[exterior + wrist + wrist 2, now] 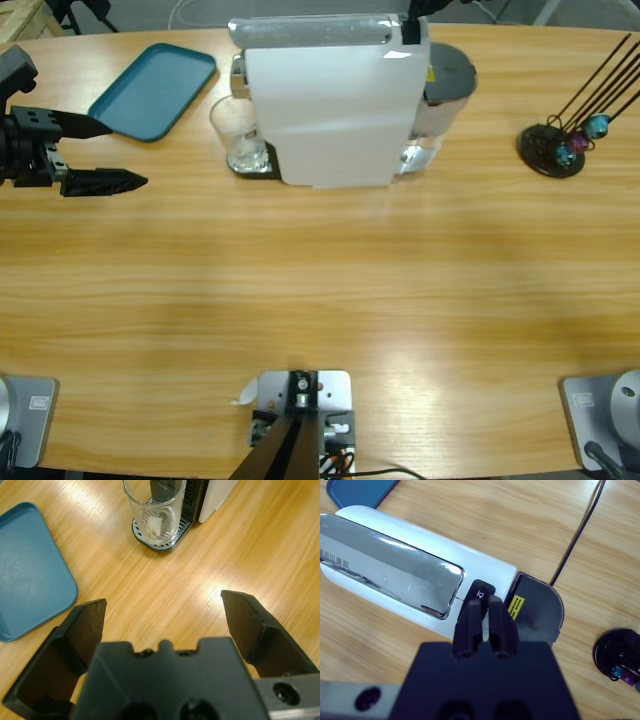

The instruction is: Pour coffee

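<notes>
A clear glass (155, 511) stands on the black drip tray (150, 542) under the spout of the white coffee machine (330, 100). Its bottom looks clear; the coffee is out of view. My left gripper (164, 602) is open, well short of the glass, and in the high view it sits at the table's left edge (125, 153). My right gripper (485, 600) is shut, with its tips on or just above the black button (481, 591) to the right of the machine's chrome lid (390, 570). Only a small part of the right gripper (411, 30) shows above the machine in the high view.
A blue tray (155, 88) lies at the back left, close to the left gripper. A black capsule stand (555, 148) with thin rods and coloured capsules is at the right. The grey water tank (537, 610) sits at the machine's right end, and a black cable (580, 530) runs off.
</notes>
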